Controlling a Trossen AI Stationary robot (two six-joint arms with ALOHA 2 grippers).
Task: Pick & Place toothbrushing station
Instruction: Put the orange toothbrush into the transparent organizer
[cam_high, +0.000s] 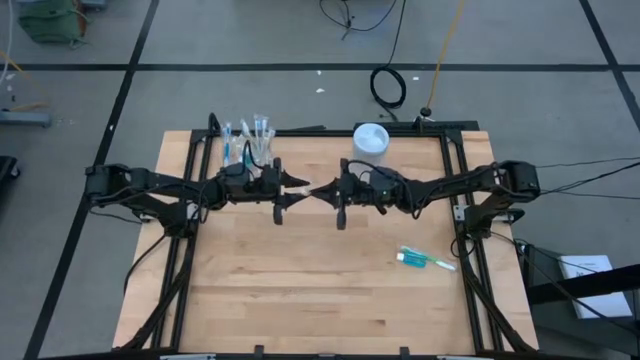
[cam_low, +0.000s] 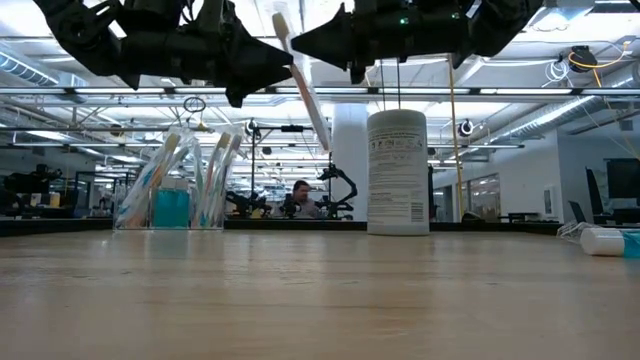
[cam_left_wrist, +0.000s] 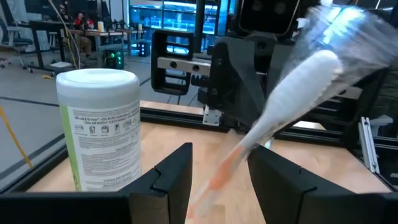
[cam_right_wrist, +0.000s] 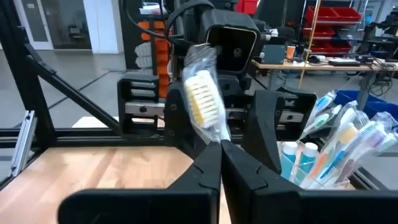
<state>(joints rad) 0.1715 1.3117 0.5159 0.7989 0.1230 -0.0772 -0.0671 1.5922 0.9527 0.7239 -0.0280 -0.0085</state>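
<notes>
1. wrapped toothbrush: held in mid-air, well above the worktop, slanted with its bristle head up, in front of and beside the white canister. most likely it is being passed from one arm to the other, since both end effectors meet nose to nose at this spot.
2. right end effector: fingers clamped shut on the toothbrush handle, just below the head; it carries the item.
3. left end effector: fingers spread to either side of the handle's lower part, not closed on it. judged to be placed ready to take over the grip.
4. appearance of the held toothbrush: pale body, cream bristles, an orange-tinted lower handle, sealed in a clear crinkled wrapper.
5. clear cup: on the worktop beside the white canister, packed with upright toothbrushes and blue toothpaste tubes. probably the destination.
6. loose toothbrush and tube: lying flat on the worktop, well apart from the white canister, on the right arm's side; not yet collected.
</notes>
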